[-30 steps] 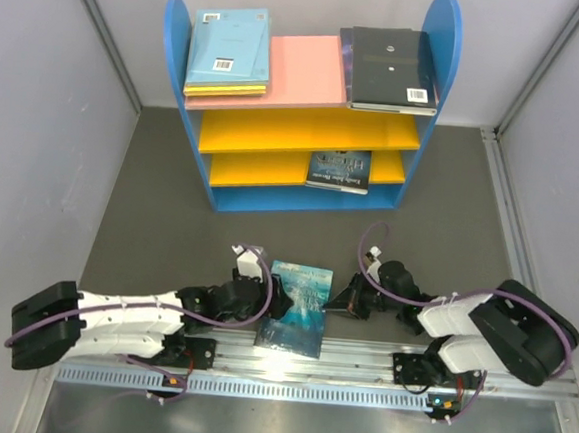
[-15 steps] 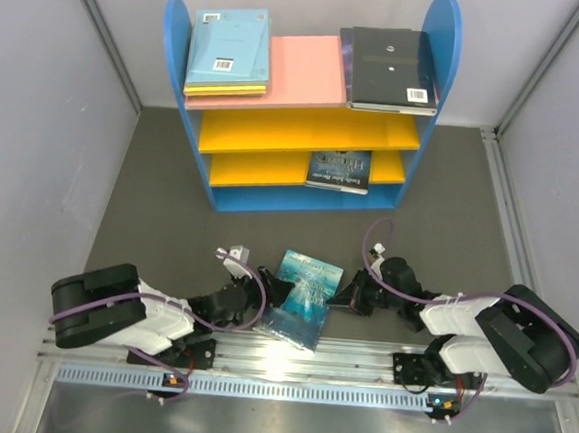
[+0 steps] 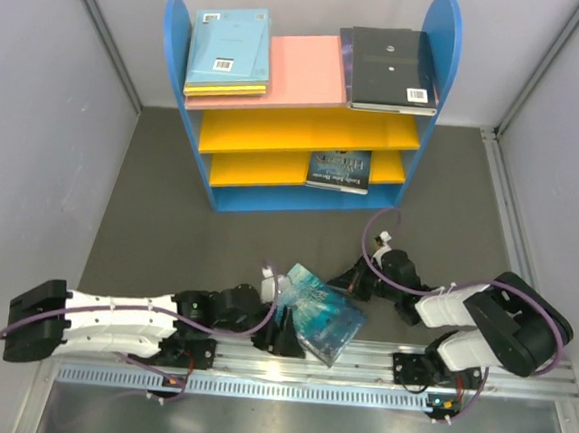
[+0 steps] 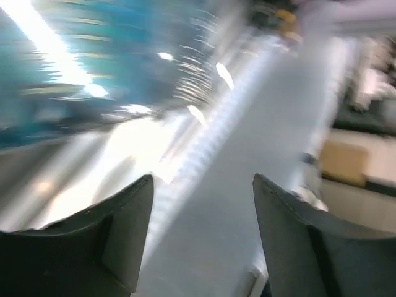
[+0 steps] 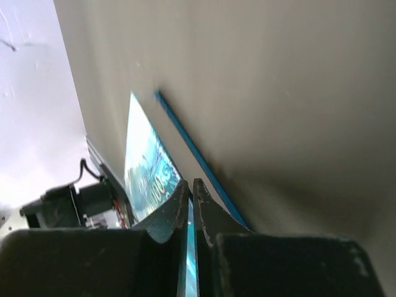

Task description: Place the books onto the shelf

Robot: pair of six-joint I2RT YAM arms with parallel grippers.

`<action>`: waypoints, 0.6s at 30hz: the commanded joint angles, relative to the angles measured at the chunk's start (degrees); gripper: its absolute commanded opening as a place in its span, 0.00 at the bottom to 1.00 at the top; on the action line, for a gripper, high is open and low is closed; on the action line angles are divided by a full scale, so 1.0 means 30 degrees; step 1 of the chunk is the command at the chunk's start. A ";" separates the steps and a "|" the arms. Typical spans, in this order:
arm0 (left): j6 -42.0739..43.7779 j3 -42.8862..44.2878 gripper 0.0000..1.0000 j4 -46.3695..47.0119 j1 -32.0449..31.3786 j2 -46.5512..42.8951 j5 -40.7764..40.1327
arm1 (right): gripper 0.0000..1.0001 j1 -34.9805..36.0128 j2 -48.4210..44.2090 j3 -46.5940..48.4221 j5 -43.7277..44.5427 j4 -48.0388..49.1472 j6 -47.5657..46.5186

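While right hand (image 5: 190,189) pinches teal book (image 3: 322,314), cover lettering unreadable.

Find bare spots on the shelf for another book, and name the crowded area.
Free: pink top board between light blue book and black book; upper yellow board, its visible part; lower yellow board left of dark book. Crowded: the top board's two ends.

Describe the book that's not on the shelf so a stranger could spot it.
Start at the blue shelf, then come forward to the metal rail. The book tilted beside it is the only teal one, and the only one off the shelf.
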 commanded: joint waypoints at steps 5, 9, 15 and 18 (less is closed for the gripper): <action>0.0473 0.5932 0.35 0.1140 -0.0702 -0.0390 0.4400 | 0.00 0.0170 0.0203 -0.0177 0.1992 0.2097 -0.0257; 0.2237 0.9648 0.35 -0.2875 -0.0672 0.2152 0.2490 | 0.00 0.0170 -0.0937 -0.0733 0.1845 0.1778 -0.0227; 0.1337 0.9553 0.72 -0.7713 -0.0759 0.2198 0.0619 | 0.73 0.0054 -0.7289 0.1633 0.4329 -0.8612 -0.3210; -0.0859 0.7176 0.85 -0.8711 -0.0818 -0.0257 -0.0411 | 0.99 -0.0356 -1.0339 0.2750 0.5535 -1.2425 -0.4177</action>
